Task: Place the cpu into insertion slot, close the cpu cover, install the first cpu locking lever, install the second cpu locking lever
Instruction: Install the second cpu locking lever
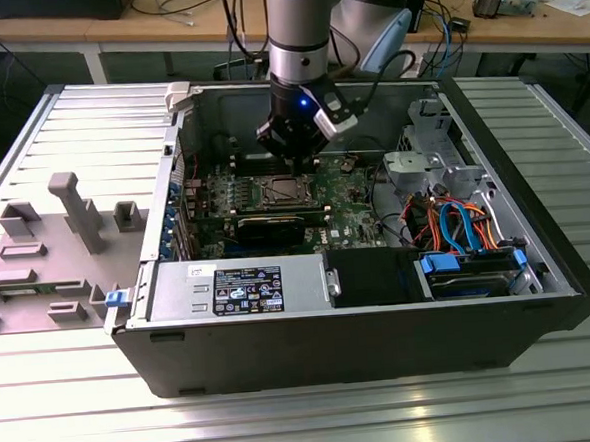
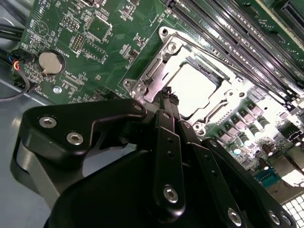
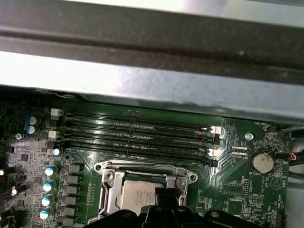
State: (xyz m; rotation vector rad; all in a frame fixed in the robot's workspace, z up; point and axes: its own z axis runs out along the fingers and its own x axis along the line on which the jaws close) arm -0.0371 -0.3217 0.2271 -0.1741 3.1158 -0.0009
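Observation:
The cpu, a silvery square chip, lies in the insertion slot on the green board. The cpu cover lies flat around it as a metal frame, with the chip showing through the cut-out. My gripper hangs just above one edge of the socket. Its narrow black fingertips are pressed together with nothing visible between them. The gripper body hides the near side of the socket in both wrist views. I cannot make out how the locking levers stand.
Long black memory slots run beside the socket. A coin battery sits on the board. The case wall rises behind. A power supply and a drive cage with cables flank the board.

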